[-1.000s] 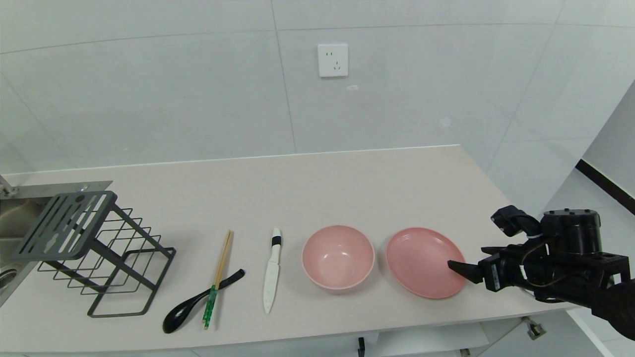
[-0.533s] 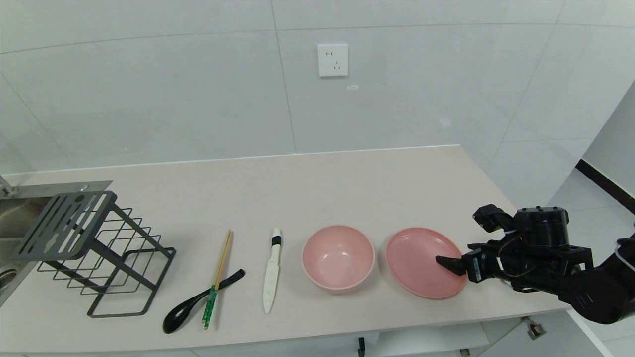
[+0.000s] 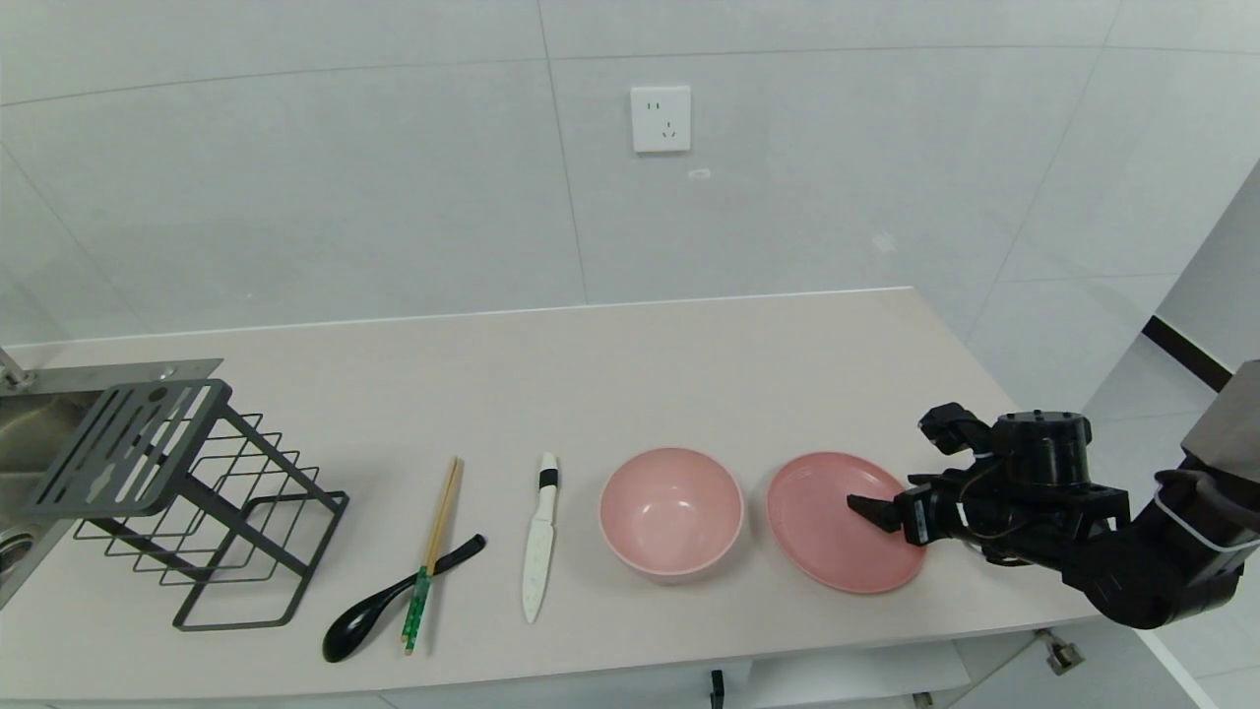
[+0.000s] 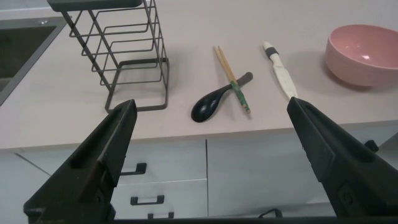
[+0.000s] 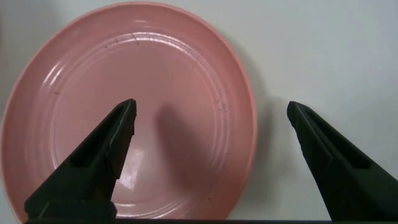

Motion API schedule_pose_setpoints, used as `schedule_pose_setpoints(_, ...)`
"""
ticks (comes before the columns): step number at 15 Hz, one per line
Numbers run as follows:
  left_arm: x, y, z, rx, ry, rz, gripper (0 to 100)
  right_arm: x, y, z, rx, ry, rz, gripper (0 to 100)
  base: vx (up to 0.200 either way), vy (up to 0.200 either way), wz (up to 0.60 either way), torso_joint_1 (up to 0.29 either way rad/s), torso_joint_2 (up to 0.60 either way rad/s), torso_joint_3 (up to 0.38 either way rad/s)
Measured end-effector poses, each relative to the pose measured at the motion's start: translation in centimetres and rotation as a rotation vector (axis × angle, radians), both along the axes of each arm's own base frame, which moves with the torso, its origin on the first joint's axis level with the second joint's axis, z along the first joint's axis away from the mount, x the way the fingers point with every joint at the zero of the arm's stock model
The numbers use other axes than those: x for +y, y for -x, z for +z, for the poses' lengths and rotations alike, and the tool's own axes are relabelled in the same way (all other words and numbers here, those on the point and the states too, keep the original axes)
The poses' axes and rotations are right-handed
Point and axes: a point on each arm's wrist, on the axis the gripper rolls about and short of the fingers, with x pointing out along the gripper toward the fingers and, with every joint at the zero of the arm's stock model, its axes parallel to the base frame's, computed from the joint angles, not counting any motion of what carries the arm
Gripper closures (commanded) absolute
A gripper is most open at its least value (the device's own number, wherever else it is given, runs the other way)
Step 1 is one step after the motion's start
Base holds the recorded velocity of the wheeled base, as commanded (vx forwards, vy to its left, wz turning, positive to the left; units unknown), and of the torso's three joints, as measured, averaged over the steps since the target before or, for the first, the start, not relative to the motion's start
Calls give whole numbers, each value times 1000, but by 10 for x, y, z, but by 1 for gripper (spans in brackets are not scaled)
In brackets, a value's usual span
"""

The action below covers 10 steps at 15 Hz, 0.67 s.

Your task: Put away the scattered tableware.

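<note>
Right pincer (image 5: 355,183) straddles rim of pink plate (image 5: 93,93).

Head camera overlooks counter (image 3: 689,374); right wrist camera faces plate (image 5: 155,87) closely.

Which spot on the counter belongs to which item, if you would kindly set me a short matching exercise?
Items:
1. plate
2. bowl
3. knife
4. spoon

Places:
A. crossed by the chopsticks
B. between the chopsticks and the bowl
C. beneath the open right tool
D. between the knife and the plate

Pairs: 1-C, 2-D, 3-B, 4-A
</note>
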Motion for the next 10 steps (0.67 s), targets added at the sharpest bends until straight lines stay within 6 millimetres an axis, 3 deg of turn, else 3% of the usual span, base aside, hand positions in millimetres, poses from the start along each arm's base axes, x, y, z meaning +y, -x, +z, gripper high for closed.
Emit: schedule_pose_setpoints(10,0,0,0,0,0,0,0,15,24,-3,44,3,68,0,0,0,0,0,0,0)
